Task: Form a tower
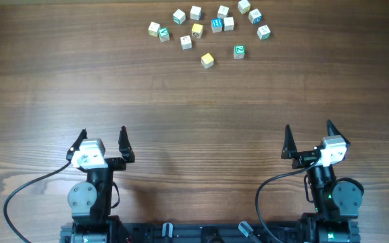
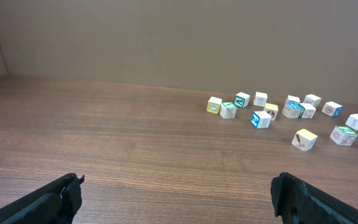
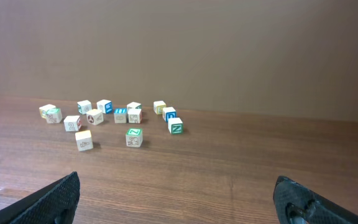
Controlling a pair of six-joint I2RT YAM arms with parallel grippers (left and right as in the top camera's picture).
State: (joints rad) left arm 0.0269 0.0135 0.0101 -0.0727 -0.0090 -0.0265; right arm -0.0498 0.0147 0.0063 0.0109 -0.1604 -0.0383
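cubes [image 1: 207,28]: small pale wooden letter cubes, loose cluster at the far side of the table, each one single on the wood, none resting on another
cube faces: mostly pale; a few yellow, several teal, green or blue; print too small to read
yellow cube [image 1: 207,61]: nearest cube to the arms, at the cluster's near edge, set apart from the others; yellow top, and the left wrist view [image 2: 304,139] shows red print on its side
green cube [image 1: 239,51]: just to the right of the yellow cube, also on the near edge, not touching it
cluster vs jaws: well ahead of both grippers, bare wood between; sideways it sits between the two arms
left gripper [image 1: 103,132]: near edge of the table, left side, jaws spread wide, nothing between them, pointing toward the far side
left wrist view: fingers [image 2: 64,198] at the bottom corners, cluster [image 2: 291,112] far off and right of centre, outside the gap's line
right gripper [image 1: 308,125]: near edge, right side, jaws spread wide, nothing between them
right wrist view: fingers [image 3: 55,198] at the bottom corners, cluster [image 3: 114,118] far off and left of centre; yellow cube [image 3: 84,139] and green cube [image 3: 133,137] are the closest two
contact: neither gripper touches any cube
table [image 1: 194,108]: brown wood grain, plain wall behind it in the wrist views
cables [image 1: 19,196]: black, looping from each arm base along the near edge
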